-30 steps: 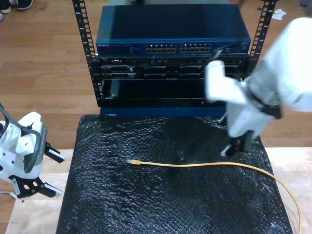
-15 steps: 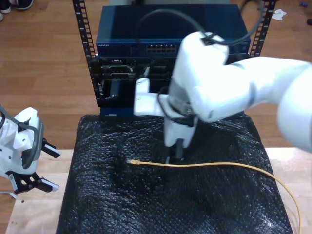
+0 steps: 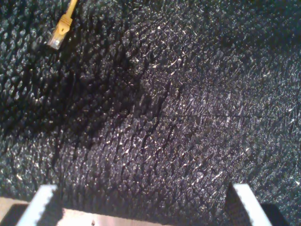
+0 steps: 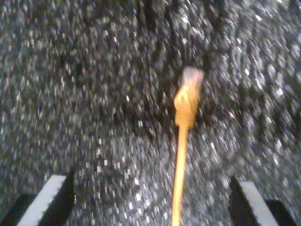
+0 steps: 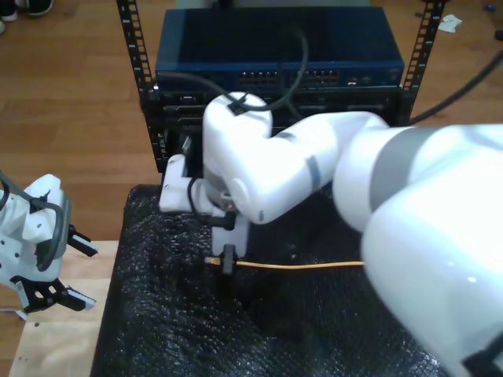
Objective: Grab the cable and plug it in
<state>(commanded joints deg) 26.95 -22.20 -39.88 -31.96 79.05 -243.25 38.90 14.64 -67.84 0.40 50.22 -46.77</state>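
Thin yellow-orange cable (image 4: 181,160), clear-tipped plug, flat on black wrap.

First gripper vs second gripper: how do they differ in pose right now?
My second gripper hangs right over the thin yellow-orange network cable near its clear plug; my first gripper sits off at the exterior view's left, the plug far ahead of it. Both stand open, only the second over the black bubble-textured mat.

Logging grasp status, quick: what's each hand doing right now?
My first hand: open, empty.
My second hand: open, straddling the cable, not holding it.
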